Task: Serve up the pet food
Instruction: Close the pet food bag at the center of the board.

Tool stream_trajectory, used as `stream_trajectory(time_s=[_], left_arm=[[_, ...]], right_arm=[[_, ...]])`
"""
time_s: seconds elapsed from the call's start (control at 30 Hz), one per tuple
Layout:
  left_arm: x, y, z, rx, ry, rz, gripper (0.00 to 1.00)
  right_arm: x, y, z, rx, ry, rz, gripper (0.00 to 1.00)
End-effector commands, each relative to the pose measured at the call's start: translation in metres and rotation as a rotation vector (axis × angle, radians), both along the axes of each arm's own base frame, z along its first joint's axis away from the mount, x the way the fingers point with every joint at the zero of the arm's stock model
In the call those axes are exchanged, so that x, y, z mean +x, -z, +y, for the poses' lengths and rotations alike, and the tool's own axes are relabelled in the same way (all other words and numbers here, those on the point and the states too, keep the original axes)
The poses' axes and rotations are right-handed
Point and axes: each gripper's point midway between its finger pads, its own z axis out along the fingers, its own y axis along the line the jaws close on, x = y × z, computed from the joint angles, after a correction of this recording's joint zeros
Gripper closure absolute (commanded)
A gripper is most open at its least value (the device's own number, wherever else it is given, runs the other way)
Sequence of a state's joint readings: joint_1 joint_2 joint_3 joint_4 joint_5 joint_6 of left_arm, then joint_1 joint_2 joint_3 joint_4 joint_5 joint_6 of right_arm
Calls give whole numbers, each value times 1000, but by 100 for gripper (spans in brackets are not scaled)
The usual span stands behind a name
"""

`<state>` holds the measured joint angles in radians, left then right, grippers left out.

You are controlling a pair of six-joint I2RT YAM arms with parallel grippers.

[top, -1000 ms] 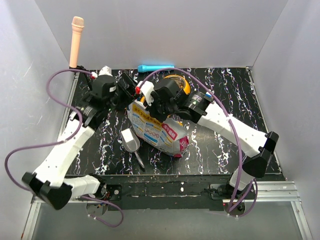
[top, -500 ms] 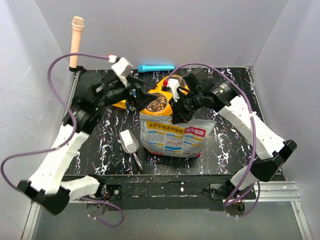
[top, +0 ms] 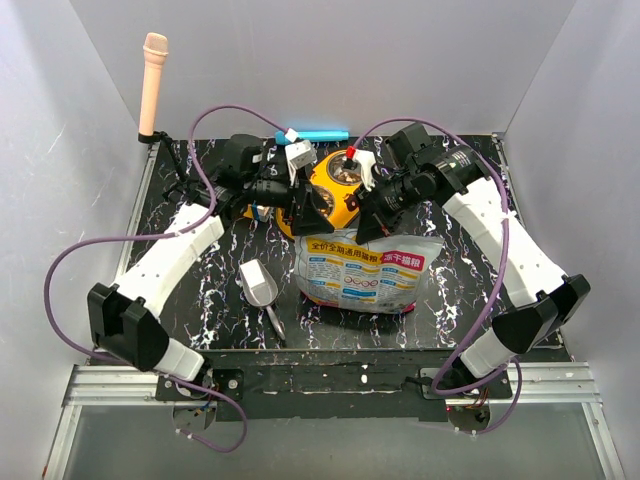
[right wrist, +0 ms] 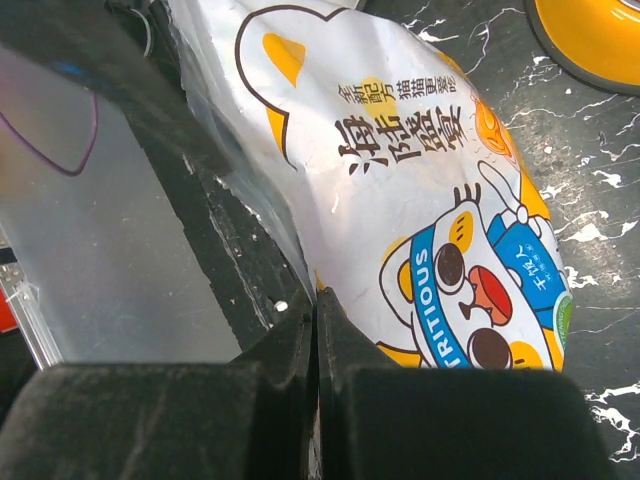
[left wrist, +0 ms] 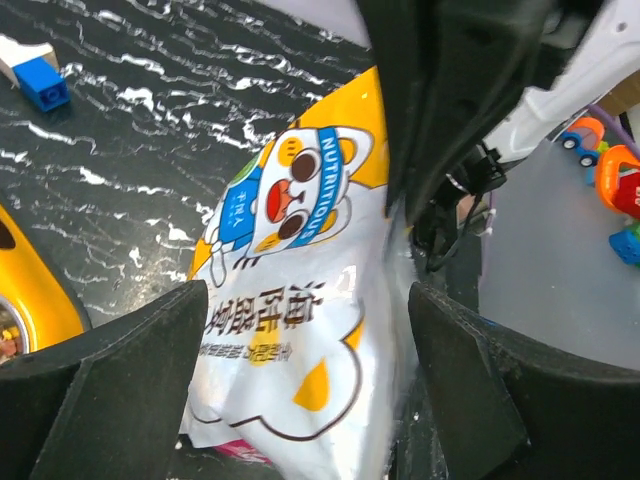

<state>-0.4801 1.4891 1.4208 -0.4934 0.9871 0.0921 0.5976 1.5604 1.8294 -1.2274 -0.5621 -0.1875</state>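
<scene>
Kibble shows from above as a brown patch in each cup of the yellow bowl at the back of the desk. Any more of it would be inside the bag, where it cannot be seen. The bag stands upright just in front of the bowl. The right claw meets the bag's top edge near its middle and the left claw hangs at its top left. A scoop lies on the desk just left of the bag, with neither claw on it. From the left wrist, the left claw's fingers stand wide apart with the bag between them. No pad visibly presses the foil, so I read this claw as released, straddling the top rather than gripping it. A sliver of the bowl sits at the left edge of that view. From the right wrist, the right claw is clenched on the bag, fingers together with the foil edge nipped between them. The bowl's rim shows at top right. The step in hand looks like pinching the bag top shut after filling the bowl. To do it well, the left claw should close squarely on the seam opposite the right one, not on loose foil. Both claws should then pinch the top flat so the bag stays shut. The bag should stay upright, so that pellets do not scatter across the desk.
</scene>
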Motion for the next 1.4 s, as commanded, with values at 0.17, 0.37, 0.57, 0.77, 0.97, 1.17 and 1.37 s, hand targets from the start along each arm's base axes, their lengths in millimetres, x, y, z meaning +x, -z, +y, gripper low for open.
stream_trajectory(time_s=[0.17, 0.37, 0.57, 0.77, 0.97, 1.17, 1.37], left_arm=[[-31, -58, 4, -135, 59, -106, 16], [-19, -30, 5, -78, 11, -81, 17], [-16, -8, 6, -20, 22, -65, 23], [-27, 0, 9, -15, 49, -41, 39], [-26, 4, 8, -12, 57, -30, 72], [-21, -7, 10, -19, 19, -96, 100], [-27, -13, 10, -43, 41, -101, 100]], right_arm=[[15, -52, 10, 143, 15, -166, 99], [14, -51, 9, 139, 17, -152, 99], [12, -47, 7, 130, 20, -146, 99], [16, -46, 5, 109, 43, -160, 99], [21, -38, 4, 73, 72, -164, 99], [19, -29, 15, 16, 42, -229, 66], [30, -28, 49, 3, -27, -280, 63]])
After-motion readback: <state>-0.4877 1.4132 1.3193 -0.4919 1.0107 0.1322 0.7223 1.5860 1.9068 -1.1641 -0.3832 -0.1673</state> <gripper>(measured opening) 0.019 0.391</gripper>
